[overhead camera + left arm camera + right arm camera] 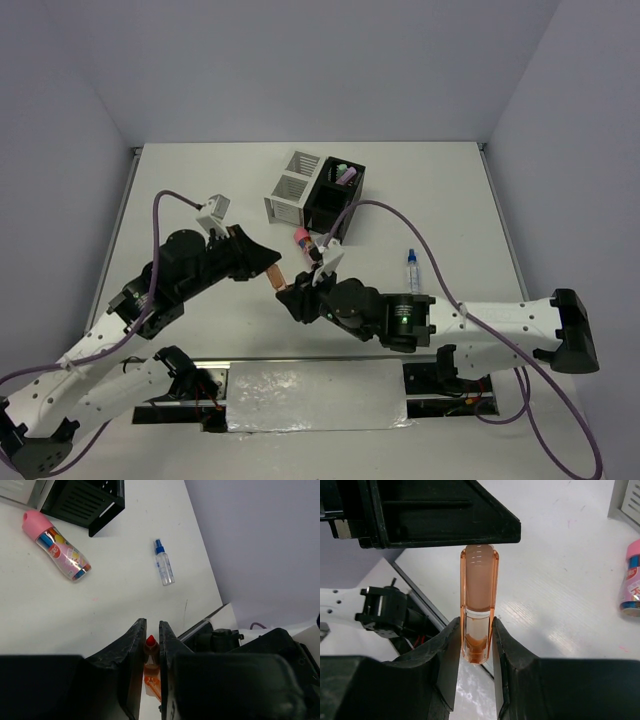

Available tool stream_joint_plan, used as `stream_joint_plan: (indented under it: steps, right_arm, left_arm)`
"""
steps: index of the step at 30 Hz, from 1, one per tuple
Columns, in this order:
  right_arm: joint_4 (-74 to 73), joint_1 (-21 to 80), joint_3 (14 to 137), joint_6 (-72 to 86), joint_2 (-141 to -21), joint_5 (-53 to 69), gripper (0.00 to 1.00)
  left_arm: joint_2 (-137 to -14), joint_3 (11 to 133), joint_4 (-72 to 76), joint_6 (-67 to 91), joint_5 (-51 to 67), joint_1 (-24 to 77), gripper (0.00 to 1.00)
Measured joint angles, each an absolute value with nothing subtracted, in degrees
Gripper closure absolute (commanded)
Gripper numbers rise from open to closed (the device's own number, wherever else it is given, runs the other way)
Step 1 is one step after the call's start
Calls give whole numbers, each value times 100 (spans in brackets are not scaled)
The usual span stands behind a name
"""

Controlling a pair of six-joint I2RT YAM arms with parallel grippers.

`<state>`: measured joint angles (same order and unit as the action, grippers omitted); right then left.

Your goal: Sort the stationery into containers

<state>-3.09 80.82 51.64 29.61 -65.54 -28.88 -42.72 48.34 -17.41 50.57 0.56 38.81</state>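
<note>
I am seeing the left tool (272,268) and the right tool (291,294) meeting tip to tip above the desk (200,190), and both are gripping the same orange highlighter (277,279). In the right wrist view the right tool (475,625) is pinching the lower end of the orange highlighter (479,590) with its jaws narrow, while the upper end is disappearing under the black body of the left tool. In the left wrist view the left tool (151,626) is closing narrowly around the highlighter's red-tipped end (151,647), so the highlighter is hanging clear of the desk between the two tools. Ahead and left of the left tool a pink-capped tube (60,547) is lying on its side, and straight ahead a clear blue-capped bottle (163,566) is also lying flat, well apart from the tube. Beyond the tube the black container (335,195) is standing beside the white container (292,190), the two touching, and a few pastel pens (345,172) are already sitting in the black one.
</note>
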Motion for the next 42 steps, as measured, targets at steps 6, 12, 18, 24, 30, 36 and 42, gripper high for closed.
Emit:
stream_joint_plan:
  steps: [6, 12, 18, 24, 30, 36, 42]
  right_arm:
    - [-768, 8329, 4906, 3317, -6093, -2941, 28]
    - [-685, 8368, 4759, 3489, -5406, -2882, 27]
    - [-161, 7856, 4748, 3802, -5070, -2429, 32]
    - [25, 7019, 4447, 4724, -5050, -1920, 39]
    - [528, 6908, 4259, 5295, -5175, -1472, 42]
    - [969, 6748, 4165, 5485, -5551, -1087, 44]
    - [1332, 6479, 4169, 5505, -5717, -867, 49]
  left_arm:
    - [-4309, 4720, -869, 5127, -91, 3688, 100]
    - [-4156, 3844, 408, 5389, 145, 3673, 100]
    - [-4123, 3413, 1109, 5699, 493, 3673, 100]
    - [-4010, 3234, 1848, 6012, 735, 3677, 100]
    - [-3918, 3148, 2154, 6198, 781, 3680, 100]
    - [-3927, 3142, 2296, 6346, 893, 3693, 100]
    - [-3927, 2958, 2453, 6497, 1000, 3715, 100]
